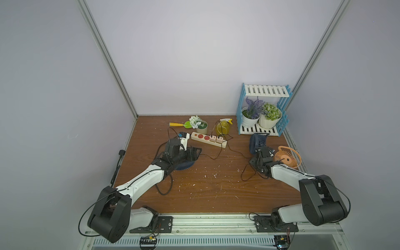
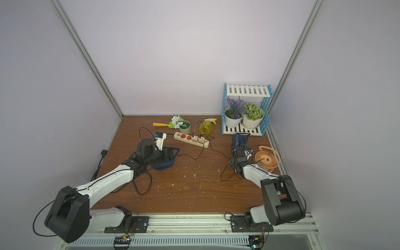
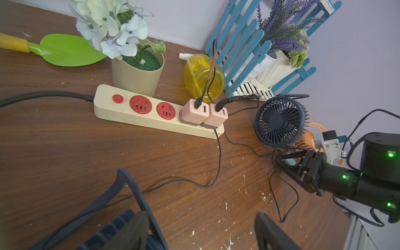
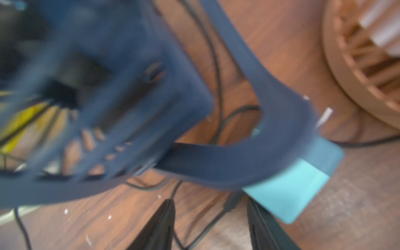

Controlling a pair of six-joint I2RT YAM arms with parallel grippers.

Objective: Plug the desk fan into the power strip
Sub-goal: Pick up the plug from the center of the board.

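Observation:
The cream power strip lies at the back middle of the table. Two of its red sockets are free and two pink adapters fill the others. A dark blue desk fan stands upright on the right. My right gripper is open at its foot, a thin black cable runs between its fingers, and a cyan plug block lies beside one finger. My left gripper is open over bare wood, one finger over a second blue fan that lies flat.
An orange fan lies right of my right arm. Behind the strip stand a flower pot, a yellow spray bottle and a green trowel. A blue-white shelf with potted plants fills the back right corner. Black cables cross the table.

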